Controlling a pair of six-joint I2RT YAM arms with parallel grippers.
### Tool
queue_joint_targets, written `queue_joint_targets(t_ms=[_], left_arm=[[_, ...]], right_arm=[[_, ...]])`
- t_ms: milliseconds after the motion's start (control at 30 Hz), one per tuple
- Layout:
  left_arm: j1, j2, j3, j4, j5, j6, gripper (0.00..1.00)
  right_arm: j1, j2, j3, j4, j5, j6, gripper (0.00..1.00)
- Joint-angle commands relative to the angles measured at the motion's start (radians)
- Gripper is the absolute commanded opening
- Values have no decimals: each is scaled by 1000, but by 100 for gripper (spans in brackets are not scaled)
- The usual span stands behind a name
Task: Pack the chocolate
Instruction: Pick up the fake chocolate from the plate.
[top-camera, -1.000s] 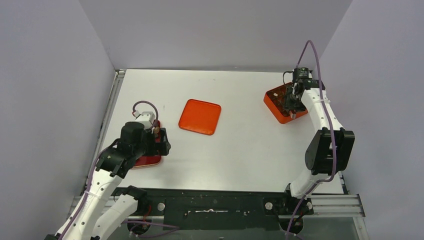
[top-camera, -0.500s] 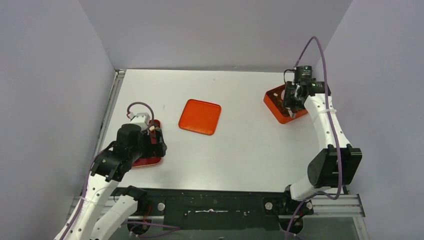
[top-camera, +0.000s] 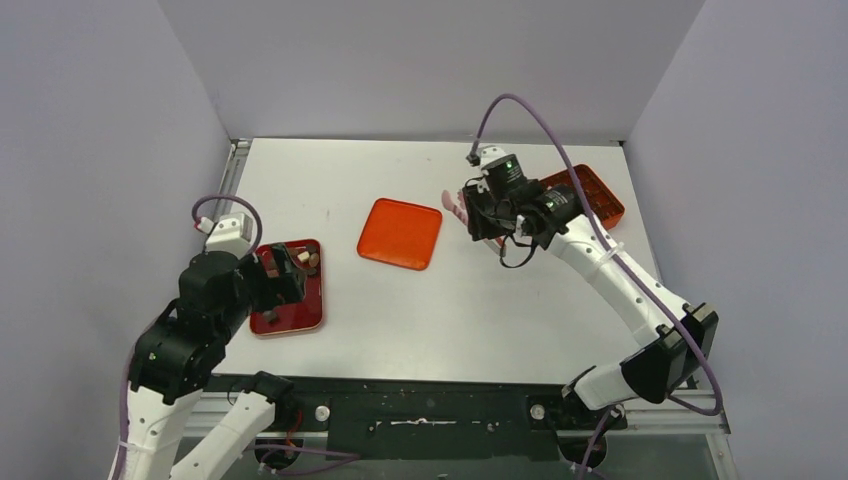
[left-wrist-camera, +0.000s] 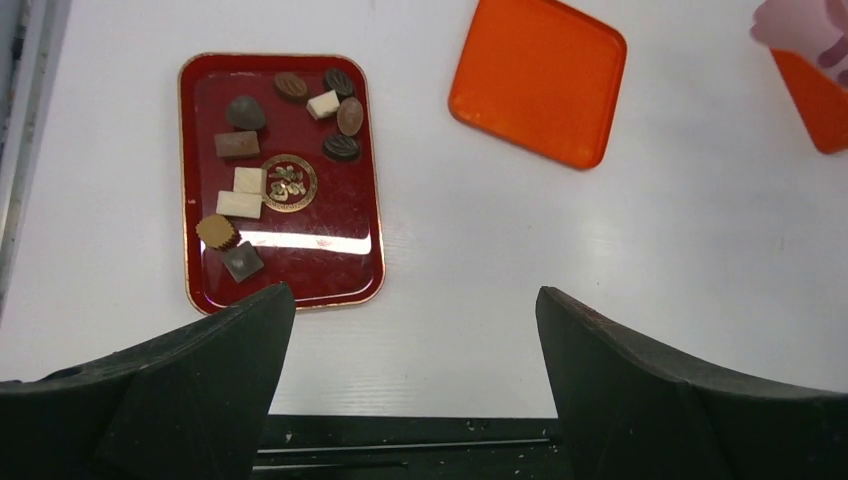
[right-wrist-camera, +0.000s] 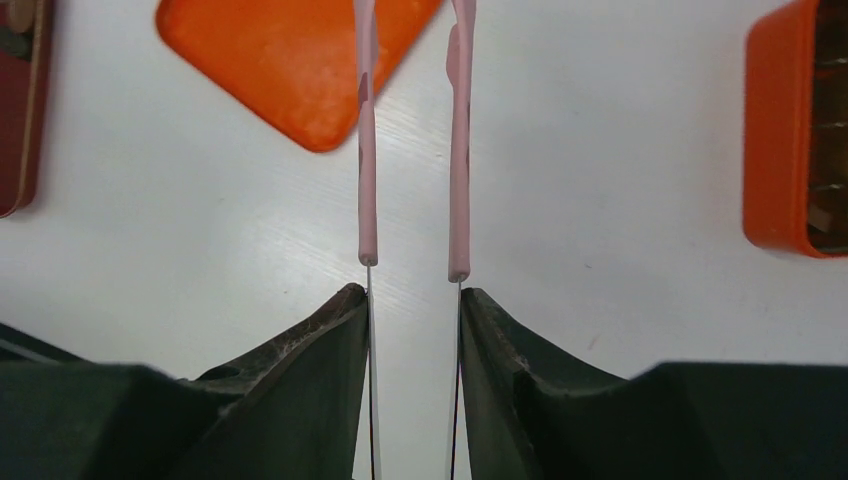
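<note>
We see a white table (top-camera: 500, 300) with both arms reaching over it. At the far right stands the orange box (top-camera: 598, 192), open on top; its inside shows dividers and some of the chocolate. The flat orange lid (top-camera: 400, 233) lies alone near the table's middle, well apart from the box. At the left lies a red tray (left-wrist-camera: 310, 250).

The left gripper (left-wrist-camera: 412, 292) hangs above the tray's end of the table, its fingers spread wide with nothing between them. The right gripper (right-wrist-camera: 412, 292) is raised between the lid and the box and pinches the pink tongs (right-wrist-camera: 367, 180) by their handle end. The tongs' two arms run forward side by side with a gap between them, their tips over the lid's edge in the wrist view.

The rest of the chocolate (left-wrist-camera: 240, 145) is on the red tray: roughly ten small pieces, dark, brown and cream, clustered along its far and left parts.
</note>
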Motion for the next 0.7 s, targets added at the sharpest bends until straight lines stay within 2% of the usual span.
queue_joint_targets(t_ms=[0, 433, 533, 667], left_arm=[[1, -31, 90, -19, -76, -25, 89], [1, -66, 227, -69, -169, -33, 91], [1, -75, 273, -78, -188, -50, 92], [1, -100, 264, -58, -234, -43, 92]], right_arm=[[121, -6, 2, 144, 15, 45, 36], [447, 286, 133, 290, 16, 9, 35], [509, 371, 207, 308, 8, -25, 35], [556, 493, 333, 293, 20, -83, 36]])
